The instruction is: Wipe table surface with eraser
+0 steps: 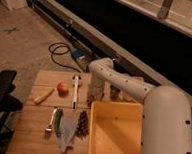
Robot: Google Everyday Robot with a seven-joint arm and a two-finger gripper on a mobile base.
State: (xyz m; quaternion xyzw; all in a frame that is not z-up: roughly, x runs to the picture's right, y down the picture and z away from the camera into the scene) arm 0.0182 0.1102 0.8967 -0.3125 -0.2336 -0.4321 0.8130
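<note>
One end effector [93, 97], seemingly low over cluttered table surface [36, 119].

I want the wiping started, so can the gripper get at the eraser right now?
Unclear. The gripper hangs low over the table surface, behind the yellow tub, but no eraser shows; the arm may hide it.
</note>
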